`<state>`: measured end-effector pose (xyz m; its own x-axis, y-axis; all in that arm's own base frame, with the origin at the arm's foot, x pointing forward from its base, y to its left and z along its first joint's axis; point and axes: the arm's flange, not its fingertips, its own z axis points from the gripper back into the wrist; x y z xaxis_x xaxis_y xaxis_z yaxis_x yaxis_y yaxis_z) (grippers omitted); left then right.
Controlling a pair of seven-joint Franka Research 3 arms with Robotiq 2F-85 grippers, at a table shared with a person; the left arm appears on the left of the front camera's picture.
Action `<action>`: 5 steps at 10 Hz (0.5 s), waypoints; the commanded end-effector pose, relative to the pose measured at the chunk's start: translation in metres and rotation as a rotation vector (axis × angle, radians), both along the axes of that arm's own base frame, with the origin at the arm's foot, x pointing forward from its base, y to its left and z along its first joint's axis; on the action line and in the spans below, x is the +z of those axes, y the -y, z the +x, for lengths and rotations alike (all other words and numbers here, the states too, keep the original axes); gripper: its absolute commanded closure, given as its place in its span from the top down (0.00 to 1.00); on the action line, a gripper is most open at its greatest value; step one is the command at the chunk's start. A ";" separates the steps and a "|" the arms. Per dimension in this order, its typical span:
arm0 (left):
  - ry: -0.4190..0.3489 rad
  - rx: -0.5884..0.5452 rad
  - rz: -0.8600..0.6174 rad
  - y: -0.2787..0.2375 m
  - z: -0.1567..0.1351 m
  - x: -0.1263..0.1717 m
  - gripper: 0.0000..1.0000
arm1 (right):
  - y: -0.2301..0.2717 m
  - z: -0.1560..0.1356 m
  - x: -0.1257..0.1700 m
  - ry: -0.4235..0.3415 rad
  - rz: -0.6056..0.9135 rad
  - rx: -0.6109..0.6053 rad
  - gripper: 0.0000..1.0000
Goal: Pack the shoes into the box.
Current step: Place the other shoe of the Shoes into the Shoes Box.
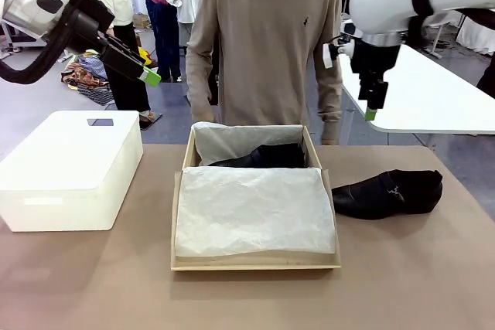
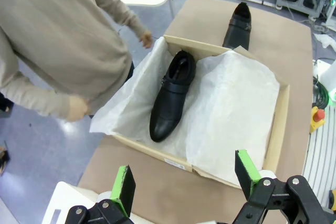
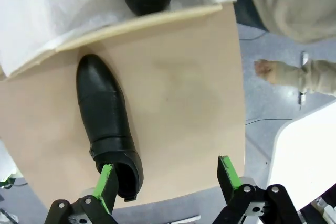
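The box (image 1: 255, 262) is sitting open at the centre of the front view on the table (image 1: 402, 284), with white tissue paper (image 1: 251, 214) lying across most of its inside. One black shoe (image 1: 267, 158) is lying inside the box along its far wall, at the upper edge of the paper, which is partly hiding it from the front camera. The other shoe (image 1: 390, 193) is resting on the table just right of the box, apart from it, with its toe pointing toward the box. The left gripper (image 2: 185, 178) is hanging in the upper left of the front view, above the white bin (image 1: 69, 171), with its jaws standing wide apart and gripping nothing. The right gripper (image 3: 168, 178) is hanging in the upper right of the front view, pointing down, jaws likewise spread wide and empty; in its wrist view the shoe on the table is showing at the lower left of the frame. A person (image 1: 267, 36) is standing at the far side behind the box, arms hanging down. The white bin is sitting at the left of the front view, beside the box without touching it.
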<state>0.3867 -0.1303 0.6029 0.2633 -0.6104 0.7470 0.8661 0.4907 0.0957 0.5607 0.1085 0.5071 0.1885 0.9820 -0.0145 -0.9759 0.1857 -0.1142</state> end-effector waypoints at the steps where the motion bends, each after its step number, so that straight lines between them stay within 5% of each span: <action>1: 0.010 -0.023 -0.013 -0.002 0.000 -0.004 1.00 | 0.014 -0.010 -0.011 0.017 0.060 0.015 1.00; 5: 0.010 -0.023 -0.013 -0.002 0.000 -0.004 1.00 | 0.017 -0.004 -0.013 -0.007 0.041 -0.022 1.00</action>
